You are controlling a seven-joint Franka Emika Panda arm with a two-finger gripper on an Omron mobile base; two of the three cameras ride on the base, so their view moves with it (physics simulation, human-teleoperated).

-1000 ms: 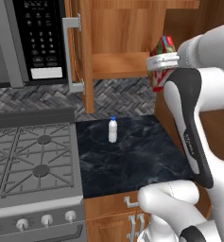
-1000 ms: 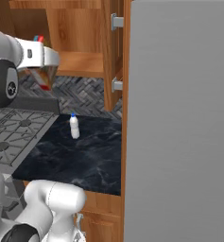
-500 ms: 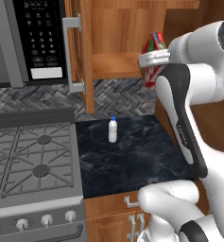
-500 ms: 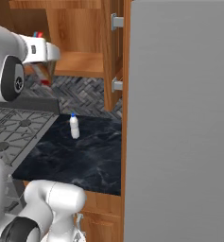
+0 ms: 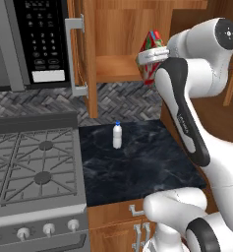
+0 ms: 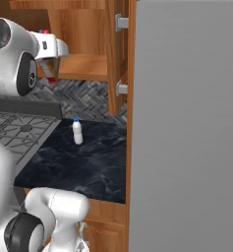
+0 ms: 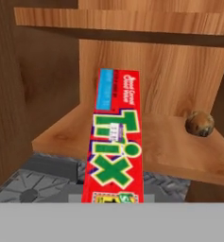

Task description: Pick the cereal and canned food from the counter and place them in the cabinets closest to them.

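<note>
Swinging left since a second ago, the arm carries the cereal (image 5: 150, 55) closer to the open cabinet (image 5: 119, 69). White bottle (image 5: 117, 135) stands on the table (image 5: 147, 167) at 7 o'clock of it. The gripper (image 5: 150, 56) is clamped on the cereal above the shelf (image 7: 179, 151), a small brown ball (image 7: 200, 123) at 3 o'clock.

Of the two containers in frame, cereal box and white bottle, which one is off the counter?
The cereal box: the gripper carries it up at the open cabinet's shelf. The white bottle with the blue cap stands alone on the black counter.
</note>
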